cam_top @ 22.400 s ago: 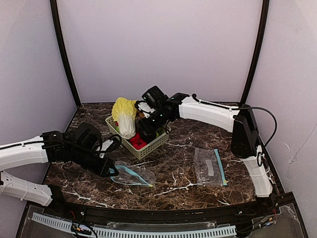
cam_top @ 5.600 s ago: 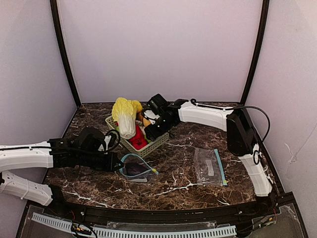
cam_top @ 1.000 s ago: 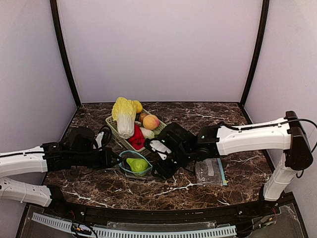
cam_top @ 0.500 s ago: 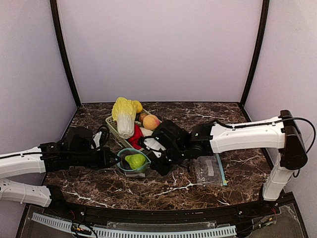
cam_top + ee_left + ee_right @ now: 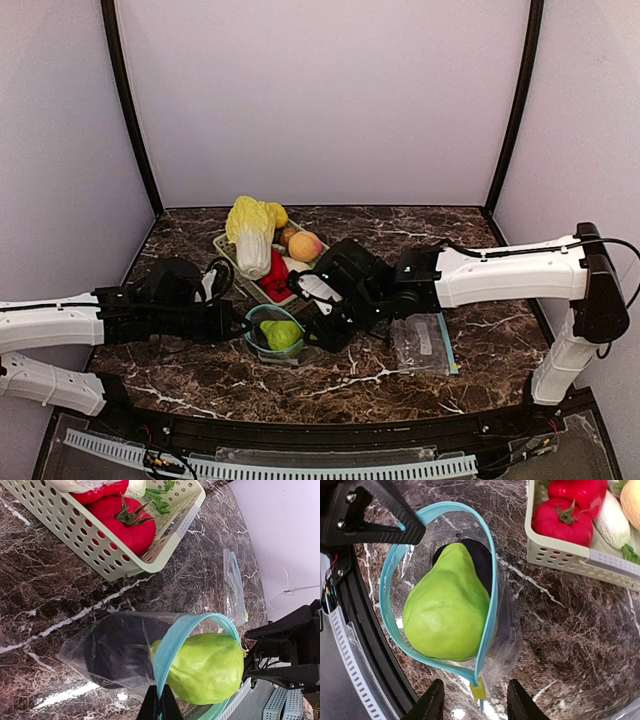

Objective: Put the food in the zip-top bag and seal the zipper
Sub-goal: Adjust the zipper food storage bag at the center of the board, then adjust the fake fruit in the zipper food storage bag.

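The zip-top bag (image 5: pixel 262 322) lies open in front of the basket, its blue rim (image 5: pixel 487 580) held in a loop. A green pear-shaped fruit (image 5: pixel 447 612) sits in the mouth, half inside. The dark purple eggplant (image 5: pixel 112 652) lies deeper in the bag. My left gripper (image 5: pixel 160 702) is shut on the rim at the bag's left side. My right gripper (image 5: pixel 476 705) is open just off the bag's other end, with the yellow zipper slider (image 5: pixel 479 691) between its fingers and untouched. The orange-yellow peach (image 5: pixel 305 246) rests in the basket.
The pale green perforated basket (image 5: pixel 243 268) behind the bag holds a cabbage (image 5: pixel 250 235), a red pepper and a red tomato (image 5: pixel 125 527). A second, flat zip-top bag (image 5: pixel 424 340) lies to the right on the dark marble table. The table's front edge (image 5: pixel 355 645) runs close to the bag.
The bag with the green fruit has shifted slightly right and toward the front along with my left gripper. My right gripper has stayed at the bag's right end.
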`<control>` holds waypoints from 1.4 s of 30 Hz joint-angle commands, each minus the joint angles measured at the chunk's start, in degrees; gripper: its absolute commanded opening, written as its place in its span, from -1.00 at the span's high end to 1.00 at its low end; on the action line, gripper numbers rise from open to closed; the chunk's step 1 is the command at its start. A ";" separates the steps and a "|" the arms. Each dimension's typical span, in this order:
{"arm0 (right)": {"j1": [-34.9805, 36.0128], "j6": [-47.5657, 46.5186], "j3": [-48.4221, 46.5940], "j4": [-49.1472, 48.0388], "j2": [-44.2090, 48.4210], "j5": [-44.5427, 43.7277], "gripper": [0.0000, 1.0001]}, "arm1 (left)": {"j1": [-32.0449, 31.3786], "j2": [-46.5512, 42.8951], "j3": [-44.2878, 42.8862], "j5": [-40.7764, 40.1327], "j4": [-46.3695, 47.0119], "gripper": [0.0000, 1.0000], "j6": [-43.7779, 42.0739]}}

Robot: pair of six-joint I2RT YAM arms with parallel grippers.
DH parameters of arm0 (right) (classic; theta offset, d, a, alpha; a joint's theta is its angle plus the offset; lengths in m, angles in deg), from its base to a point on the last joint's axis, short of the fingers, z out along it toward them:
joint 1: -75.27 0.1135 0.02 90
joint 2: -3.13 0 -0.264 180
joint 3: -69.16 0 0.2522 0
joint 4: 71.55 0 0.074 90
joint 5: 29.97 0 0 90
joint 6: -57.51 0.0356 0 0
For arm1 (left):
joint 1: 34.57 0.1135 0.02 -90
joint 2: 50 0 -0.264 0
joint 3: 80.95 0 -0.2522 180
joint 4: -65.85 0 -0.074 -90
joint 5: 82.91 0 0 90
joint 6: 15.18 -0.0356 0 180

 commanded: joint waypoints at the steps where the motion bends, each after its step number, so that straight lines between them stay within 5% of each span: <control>1: -0.46 3.31 0.43 -0.85 0.14 1.60 -0.12 | 0.37 0.90 1.08 2.97 4.11 0.99 0.21; 5: -0.66 5.12 -1.06 -2.15 1.36 2.89 -0.65 | 0.37 0.69 1.08 3.26 3.96 0.99 0.10; 12: -1.22 8.76 -6.18 -4.87 -1.58 3.74 -0.85 | 0.37 -0.20 1.58 3.03 3.55 0.99 0.34; 21: -2.48 11.44 -13.12 -1.36 -11.10 1.95 -0.85 | 0.39 -0.62 1.26 2.72 2.90 0.99 0.10; 35: -2.22 14.37 -6.66 11.98 -10.68 -7.66 -0.80 | 0.37 -2.63 1.28 0.40 1.54 0.99 -0.06; 42: -2.36 12.01 -7.55 9.63 -8.66 -1.23 -0.83 | 0.37 -1.35 1.36 1.87 2.60 0.99 0.07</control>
